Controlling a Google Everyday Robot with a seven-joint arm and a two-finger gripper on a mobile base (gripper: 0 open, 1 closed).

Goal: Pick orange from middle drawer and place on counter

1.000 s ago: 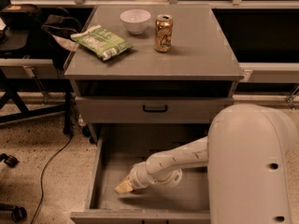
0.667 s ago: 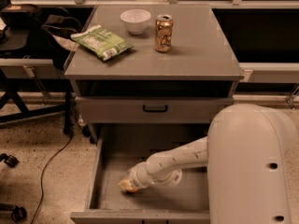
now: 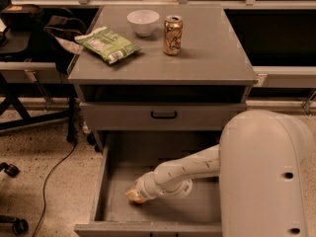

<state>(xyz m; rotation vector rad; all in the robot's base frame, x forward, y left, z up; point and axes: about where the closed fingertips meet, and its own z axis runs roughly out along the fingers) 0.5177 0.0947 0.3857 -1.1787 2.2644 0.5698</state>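
The middle drawer (image 3: pixel 112 181) is pulled open below the cabinet, a deep grey box. My arm reaches down into it from the right. My gripper (image 3: pixel 133 196) is low over the drawer floor at the front left. The orange (image 3: pixel 140 200) shows only as a small orange patch right at the gripper's tip, mostly hidden by it. I cannot tell whether the gripper holds it. The counter (image 3: pixel 212 53) is the flat grey cabinet top above.
On the counter stand a white bowl (image 3: pixel 143 22), a gold can (image 3: pixel 172 35) and a green snack bag (image 3: pixel 108 44). A shut drawer front with a black handle (image 3: pixel 164 115) sits above the open drawer. A chair base (image 3: pixel 12 196) and a cable (image 3: pixel 52 177) lie on the floor at left.
The gripper has stayed at almost the same spot in the front left of the drawer, shifting only slightly. The objects on the counter have not moved.
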